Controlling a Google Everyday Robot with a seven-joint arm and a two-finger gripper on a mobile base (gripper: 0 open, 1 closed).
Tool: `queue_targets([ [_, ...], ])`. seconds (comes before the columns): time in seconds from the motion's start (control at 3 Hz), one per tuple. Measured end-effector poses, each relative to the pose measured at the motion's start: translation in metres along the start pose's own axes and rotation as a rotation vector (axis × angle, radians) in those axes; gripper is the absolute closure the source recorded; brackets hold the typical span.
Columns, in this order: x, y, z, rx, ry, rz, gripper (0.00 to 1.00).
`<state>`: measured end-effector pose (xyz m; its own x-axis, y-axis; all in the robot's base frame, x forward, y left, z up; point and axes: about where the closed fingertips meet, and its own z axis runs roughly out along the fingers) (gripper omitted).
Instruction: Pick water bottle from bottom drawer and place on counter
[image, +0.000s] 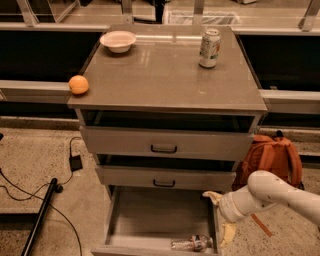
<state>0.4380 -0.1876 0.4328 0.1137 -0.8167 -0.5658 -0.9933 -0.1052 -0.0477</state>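
The water bottle is small, clear and ribbed. It lies on its side at the front right of the open bottom drawer, against the front wall. My gripper hangs over the drawer's right wall, just above and to the right of the bottle, not touching it. Its cream fingers are spread apart and hold nothing. The white arm comes in from the right. The counter is the glossy grey-brown top of the cabinet.
On the counter stand a green-and-white can at the back right, a white bowl at the back left and an orange at the left edge. An orange backpack leans right of the cabinet. Cables lie on the floor at left.
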Motion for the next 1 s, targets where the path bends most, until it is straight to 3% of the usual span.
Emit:
queue_targets([
  [0.33, 0.004, 0.005, 0.018, -0.017, -0.024, -0.026, 0.0],
  [0.67, 0.023, -0.008, 0.03, 0.006, -0.021, -0.014, 0.0],
  [1.0, 0.059, -0.023, 0.075, 0.009, -0.029, 0.029, 0.14],
])
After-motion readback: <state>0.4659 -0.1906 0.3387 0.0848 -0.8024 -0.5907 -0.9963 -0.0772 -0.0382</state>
